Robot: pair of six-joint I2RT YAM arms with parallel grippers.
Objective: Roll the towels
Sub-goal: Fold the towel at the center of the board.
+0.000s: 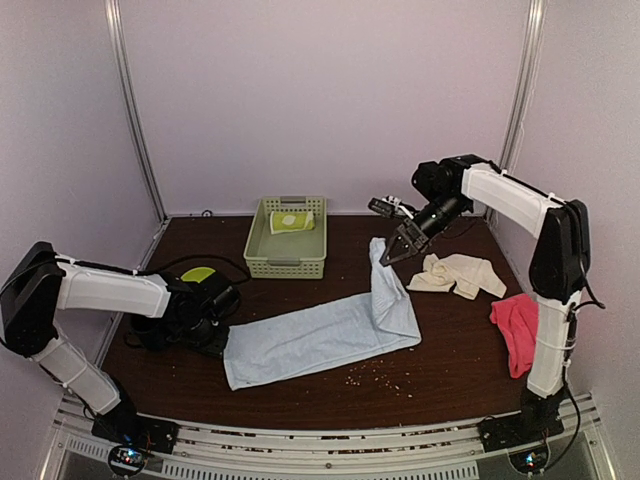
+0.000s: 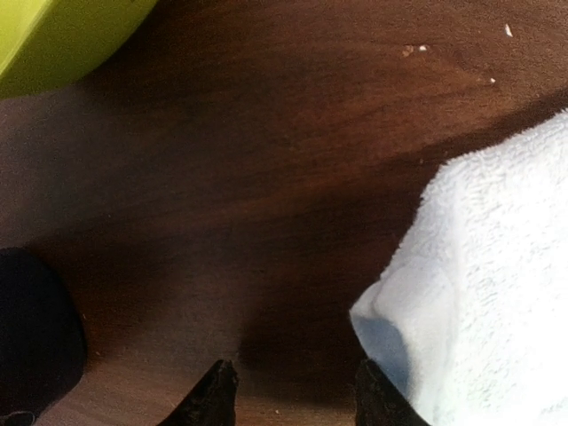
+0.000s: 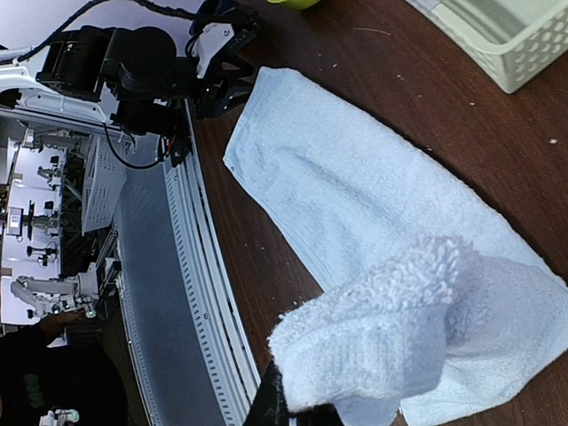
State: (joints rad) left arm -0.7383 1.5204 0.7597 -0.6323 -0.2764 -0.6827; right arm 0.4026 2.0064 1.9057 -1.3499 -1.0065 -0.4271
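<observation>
A: Light blue towel (image 1: 320, 340) lies stretched slantwise across the middle of the table (image 1: 450, 380), from near left to far right. The right gripper (image 1: 398, 247) is clamped tight on its far-right corner, which is lifted clear of the wood.

B: And the left gripper (image 2: 297, 404)? About half open, nothing in it. The towel's far-left corner sits right beside one fingertip (image 2: 380, 399), not between the two.

A: That's the danger. Close from there and I'd say it pinches bare table, or only a wisp of pile.

B: Then any tug from the right would drag the whole cloth toward the cream-white towel (image 1: 460, 273), or the raised corner slips out of that pinch.
</observation>
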